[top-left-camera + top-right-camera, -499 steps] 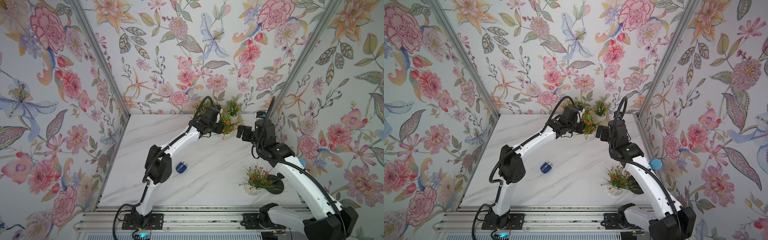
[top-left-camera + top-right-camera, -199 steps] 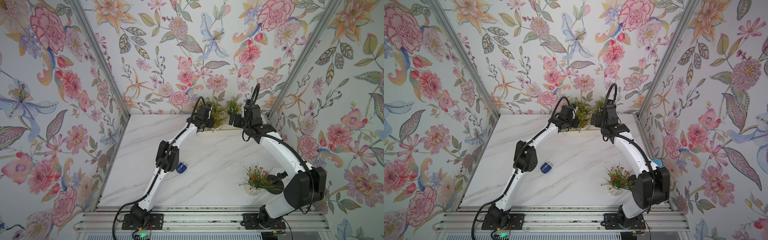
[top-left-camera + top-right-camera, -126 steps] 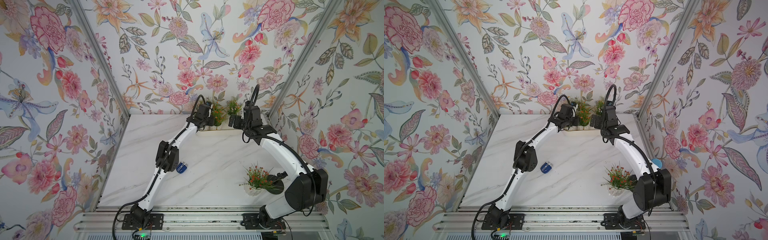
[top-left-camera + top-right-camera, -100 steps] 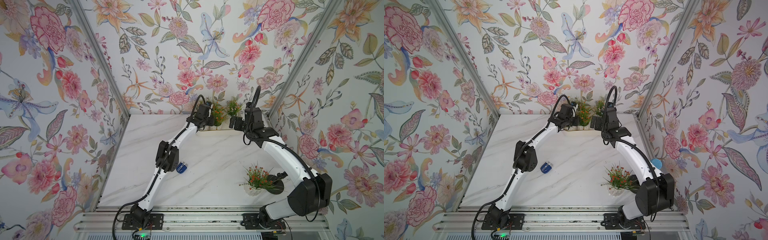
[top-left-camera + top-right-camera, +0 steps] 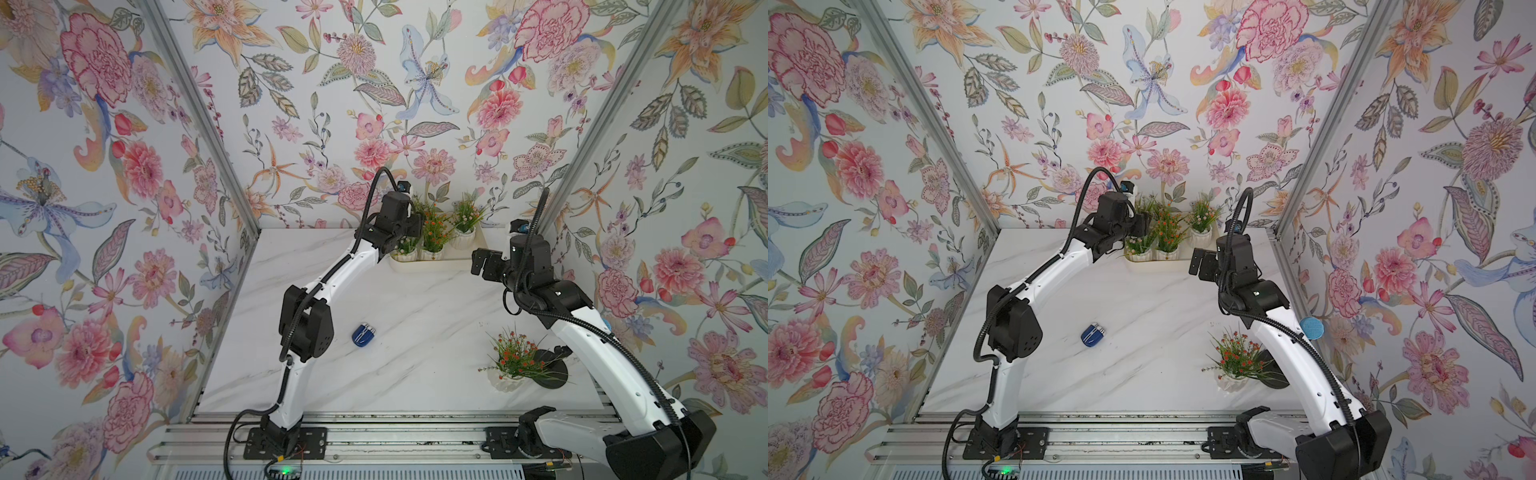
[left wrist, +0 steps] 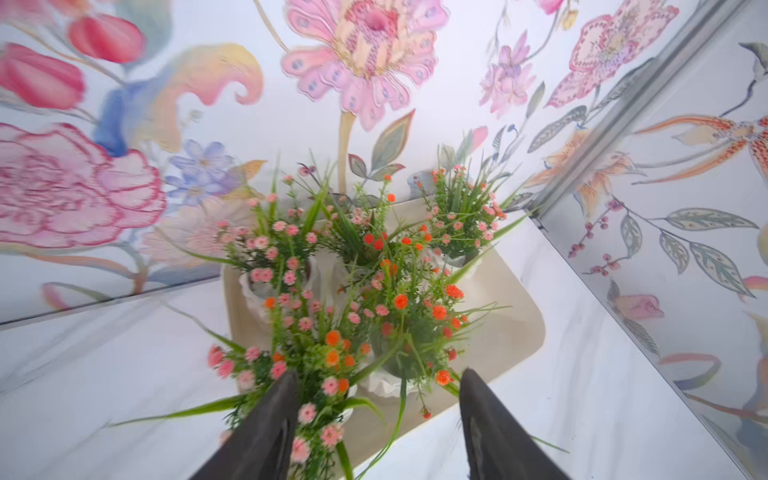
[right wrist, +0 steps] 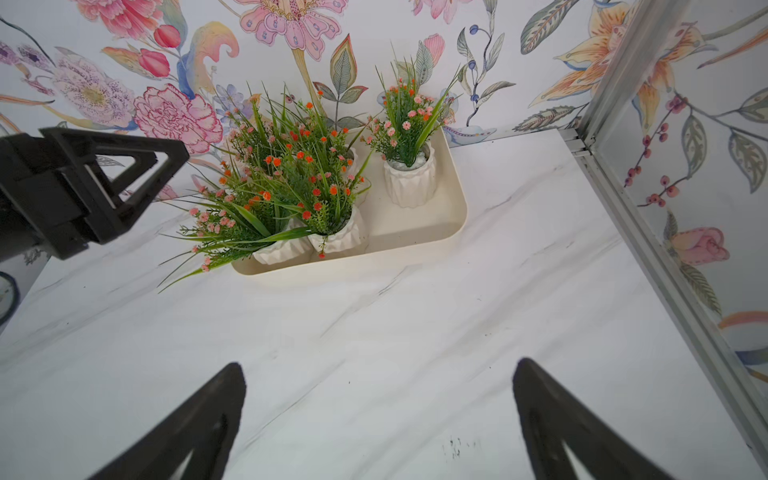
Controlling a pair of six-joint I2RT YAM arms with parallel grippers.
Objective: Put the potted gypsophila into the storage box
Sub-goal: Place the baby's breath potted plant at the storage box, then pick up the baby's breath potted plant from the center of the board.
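Note:
The storage box [image 5: 440, 264] [image 5: 1173, 261], a cream tray, sits at the table's back edge and holds several potted gypsophila. My left gripper [image 5: 409, 232] [image 6: 379, 372] hovers over its front left corner, jaws apart. The pink-flowered pot [image 6: 332, 409] [image 7: 282, 250] just under it leans outward and brushes one finger [image 6: 282, 407]. Another pot [image 7: 409, 183] stands at the tray's back right. One more potted gypsophila [image 5: 509, 376] [image 5: 1235, 380] rests on the table at the front right. My right gripper [image 5: 482, 264] [image 7: 378, 374] is open above bare table, to the right of the tray's front.
A small dark-blue gadget [image 5: 364, 334] [image 5: 1093, 334] lies mid-table beside the left arm's elbow. A black disc [image 5: 550, 370] lies against the loose pot. Flowered walls and metal posts [image 7: 615, 75] close in the back and sides. The tray's front right [image 7: 415, 232] is bare.
My left gripper has opened and let go of the orange-flowered pot in the tray's front middle. The right gripper has drawn back from the tray, still open.

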